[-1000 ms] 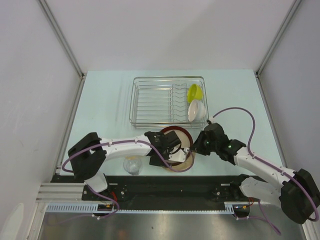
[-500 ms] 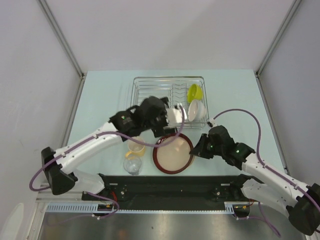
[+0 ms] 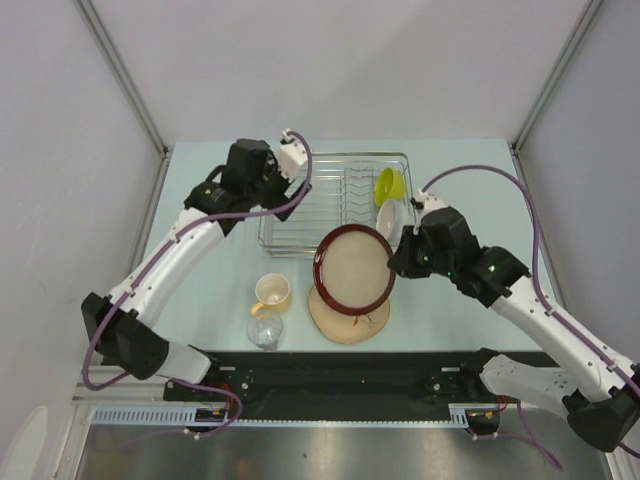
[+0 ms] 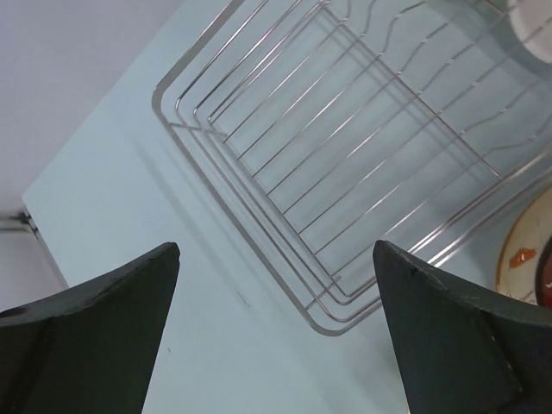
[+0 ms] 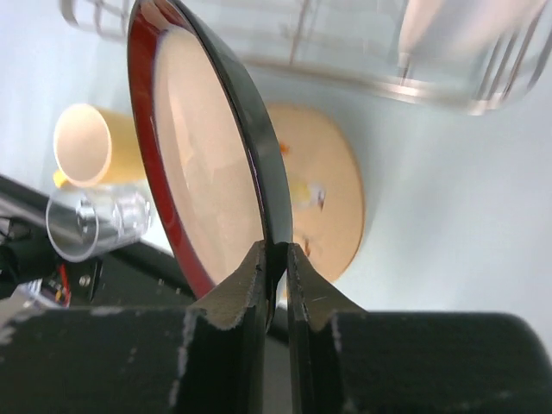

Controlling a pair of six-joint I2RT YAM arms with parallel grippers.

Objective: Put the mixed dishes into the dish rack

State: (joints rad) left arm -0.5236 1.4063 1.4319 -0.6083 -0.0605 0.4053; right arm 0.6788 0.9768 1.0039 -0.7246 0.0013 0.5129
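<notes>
Nearest you, well short of the rack's near rail, sits the small clear glass [image 3: 265,330], with the cream-yellow mug [image 3: 271,293] just beyond it. To their right the beige plate [image 3: 350,320] lies flat on the pale table [image 3: 470,180], a matte disc with small orange marks.

Above that plate is the round dish [image 3: 353,268], held up off the table and tilted on edge. Your right gripper [image 5: 274,254] is clenched on its rim at the right-hand side. One dark finger presses the cream inner face, the other the glossy dark back, and the thin rim sits in the narrow slot between them. The dish has a red-brown band round a pale centre, and from above its far edge overlaps the rack's near rail.

The rack [image 3: 310,200] is thin silver wire with rounded corners, raised sides and upright dividers on its right half. In those dividers stand the white bowl [image 3: 390,220] and, behind it, the lime-green bowl [image 3: 388,184].

Your left gripper [image 4: 274,250] hangs by the rack's far left corner with its fingers spread wide, grasping nothing
</notes>
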